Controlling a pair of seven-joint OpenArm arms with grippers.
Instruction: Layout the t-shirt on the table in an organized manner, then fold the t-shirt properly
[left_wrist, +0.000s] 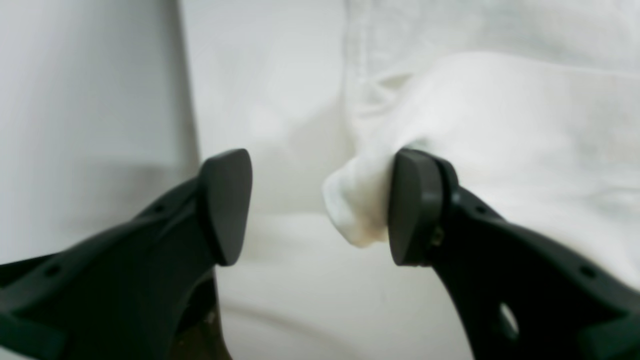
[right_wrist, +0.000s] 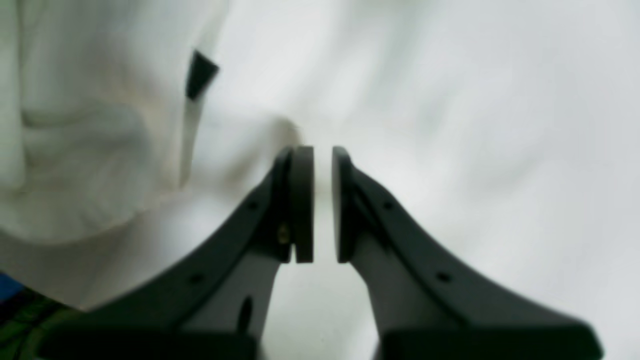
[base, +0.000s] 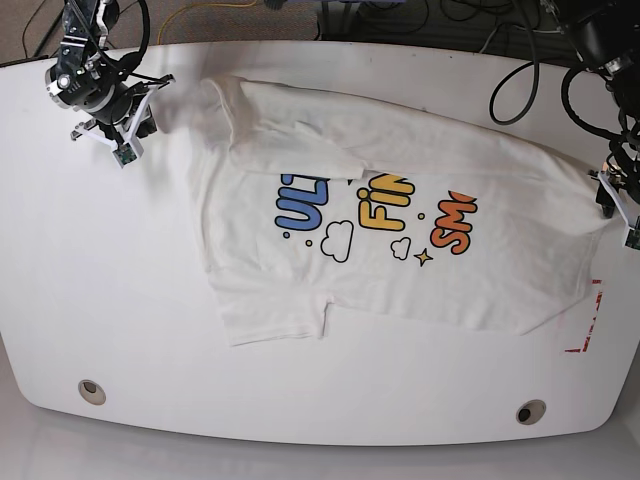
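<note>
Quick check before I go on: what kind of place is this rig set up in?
Most likely a robotics lab or test workspace. A large white table with grommet holes and a red-and-white tape mark holds one t-shirt, loose cables trail behind it, and carpeted floor shows beyond.

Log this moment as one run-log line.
stage: folding | t-shirt: far side folded over, covering part of the print | left gripper: open, cloth against one pad | right gripper: shut, empty
</note>
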